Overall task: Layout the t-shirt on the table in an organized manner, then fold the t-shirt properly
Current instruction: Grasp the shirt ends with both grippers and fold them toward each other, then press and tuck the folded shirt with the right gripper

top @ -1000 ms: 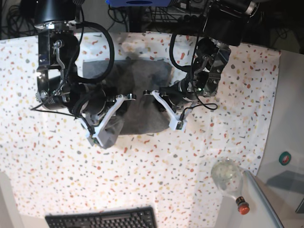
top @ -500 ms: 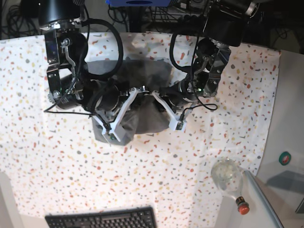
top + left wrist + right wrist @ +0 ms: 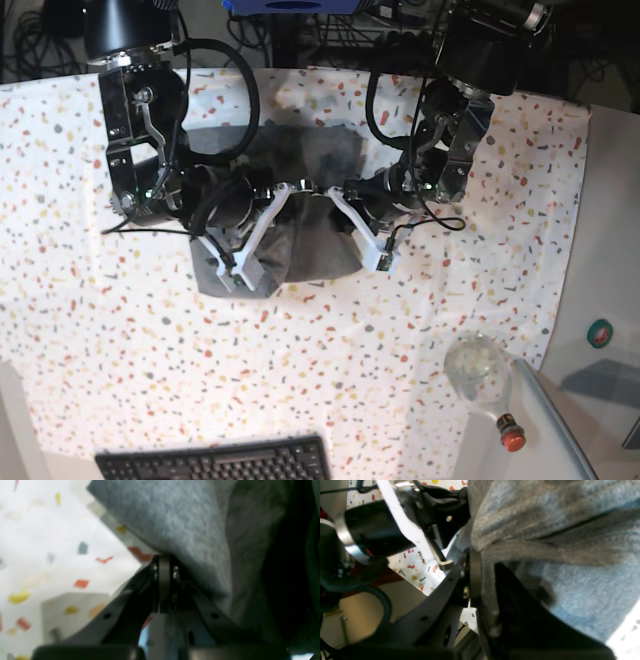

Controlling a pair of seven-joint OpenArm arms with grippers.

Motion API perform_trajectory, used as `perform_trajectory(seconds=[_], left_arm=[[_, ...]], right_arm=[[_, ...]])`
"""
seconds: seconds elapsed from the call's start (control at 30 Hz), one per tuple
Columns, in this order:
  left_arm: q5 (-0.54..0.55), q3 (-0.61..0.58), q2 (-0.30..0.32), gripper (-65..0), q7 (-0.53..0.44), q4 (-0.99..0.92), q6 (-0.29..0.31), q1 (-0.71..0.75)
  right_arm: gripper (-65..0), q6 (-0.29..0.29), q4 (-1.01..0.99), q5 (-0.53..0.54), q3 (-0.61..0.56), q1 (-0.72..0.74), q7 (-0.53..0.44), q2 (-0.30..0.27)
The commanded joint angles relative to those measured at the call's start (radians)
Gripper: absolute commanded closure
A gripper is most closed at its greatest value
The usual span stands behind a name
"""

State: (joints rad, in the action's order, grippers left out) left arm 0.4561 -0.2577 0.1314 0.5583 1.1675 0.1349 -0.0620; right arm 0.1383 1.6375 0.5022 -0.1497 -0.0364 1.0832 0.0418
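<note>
The heather-grey t-shirt (image 3: 312, 245) lies bunched at the middle of the speckled table (image 3: 120, 350). In the base view both grippers meet over it, tips almost touching. My left gripper (image 3: 328, 190) comes in from the right, and the left wrist view shows it (image 3: 163, 558) shut on an edge of the t-shirt (image 3: 187, 517) above the table (image 3: 37, 542). From the left comes my right gripper (image 3: 288, 188). In the right wrist view it (image 3: 473, 552) is shut on a thick fold of t-shirt (image 3: 532, 505), with the other arm close ahead.
A black keyboard (image 3: 215, 462) lies at the front edge. A clear glass bottle (image 3: 478, 372) with a red cap sits at the front right corner. The plain grey side surface (image 3: 610, 390) borders the table on the right. Cables hang behind the table.
My right gripper has moved inward with its piece of t-shirt until it nearly meets the left gripper. The cloth is bunched narrower. The left gripper shifted slightly.
</note>
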Motion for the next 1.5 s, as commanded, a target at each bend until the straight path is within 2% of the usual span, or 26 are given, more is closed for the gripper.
perform_trajectory(seconds=[0.0, 0.13, 0.17, 0.3, 0.37, 0.4, 0.53, 0.73, 0.8, 0.87, 0.97, 1.0, 1.03, 1.1, 1.13, 1.2, 1.23, 1.37, 1.47], left_arm=[[-0.003, 0.004, 0.018, 0.0, -0.005, 0.039, -0.004, 0.004], [0.003, 0.088, 0.046, 0.0, -0.002, 0.118, -0.004, 0.055], [-0.001, 0.131, 0.047, 0.0, -0.001, 0.148, -0.004, 0.075], [-0.006, 0.255, 0.112, 0.0, 0.078, 0.276, -0.004, 0.170], [-0.003, 0.309, 0.161, 0.0, 0.118, 0.349, -0.004, 0.233], [0.002, 0.341, 0.184, 0.0, 0.125, 0.381, -0.001, 0.265], [0.003, 0.502, 0.248, 0.0, 0.127, 0.464, 0.001, 0.387], [0.003, 0.762, 0.256, 0.0, 0.127, 0.483, 0.018, 0.474], [0.003, 0.831, 0.254, 0.0, 0.127, 0.478, 0.088, 0.485], [0.003, 0.894, 0.250, 0.0, 0.128, 0.461, 0.167, 0.483], [0.003, 0.966, 0.248, 0.0, 0.128, 0.403, 0.262, 0.475], [0.003, 0.981, 0.248, 0.0, 0.128, 0.384, 0.277, 0.475], [0.003, 1.000, 0.250, 0.0, 0.128, 0.368, 0.282, 0.475], [0.003, 1.029, 0.251, 0.0, 0.128, 0.338, 0.282, 0.475], [0.003, 1.044, 0.251, 0.0, 0.127, 0.325, 0.283, 0.475], [0.003, 1.067, 0.251, 0.0, 0.127, 0.305, 0.285, 0.475], [0.003, 1.069, 0.251, 0.0, 0.127, 0.305, 0.285, 0.475], [0.003, 1.066, 0.245, 0.0, 0.127, 0.309, 0.285, 0.475], [0.003, 1.066, 0.244, 0.0, 0.127, 0.311, 0.285, 0.472]], right_arm=[[0.0, 0.004, -0.006, 0.019, 0.006, 0.016, -0.011, 0.007], [0.0, 0.004, -0.056, 0.023, 0.005, 0.017, -0.013, 0.017], [-2.4, 0.004, -0.062, 0.019, 0.008, 0.017, -0.015, 0.028], [-25.1, 0.004, -0.066, 0.019, 0.002, 0.019, -0.068, 0.036], [-29.7, 0.004, -0.069, 0.019, 0.000, 0.019, -0.107, 0.034], [-30.0, 0.004, -0.070, 0.017, 0.000, 0.019, -0.116, 0.034], [-29.9, 0.004, -0.139, 0.017, 0.000, 0.042, -0.146, 0.036], [-29.9, 0.004, -0.228, 0.017, -0.001, 0.069, -0.148, 0.054], [-29.9, 0.004, -0.204, 0.017, -0.015, 0.066, -0.145, 0.063], [-29.7, 0.004, -0.153, 0.022, -0.086, 0.063, -0.145, 0.060], [-28.8, 0.004, 0.019, 0.016, -0.186, 0.023, -0.146, 0.013], [-25.8, 0.002, 0.082, 0.016, -0.189, 0.008, -0.146, -0.012], [-20.1, -0.006, 0.135, 0.016, -0.175, -0.012, -0.151, -0.039], [-4.5, -0.075, 0.203, 0.016, -0.115, -0.041, -0.153, -0.075], [0.0, -0.121, 0.220, 0.016, -0.077, -0.053, -0.154, -0.086], [0.0, -0.196, 0.220, 0.016, 0.008, -0.063, -0.176, -0.105], [0.0, -0.208, 0.206, 0.016, 0.042, -0.063, -0.199, -0.115], [0.0, -0.210, 0.040, 0.016, 0.077, -0.023, -0.295, -0.173], [0.0, -0.208, -0.082, 0.017, 0.077, 0.014, -0.309, -0.176]])
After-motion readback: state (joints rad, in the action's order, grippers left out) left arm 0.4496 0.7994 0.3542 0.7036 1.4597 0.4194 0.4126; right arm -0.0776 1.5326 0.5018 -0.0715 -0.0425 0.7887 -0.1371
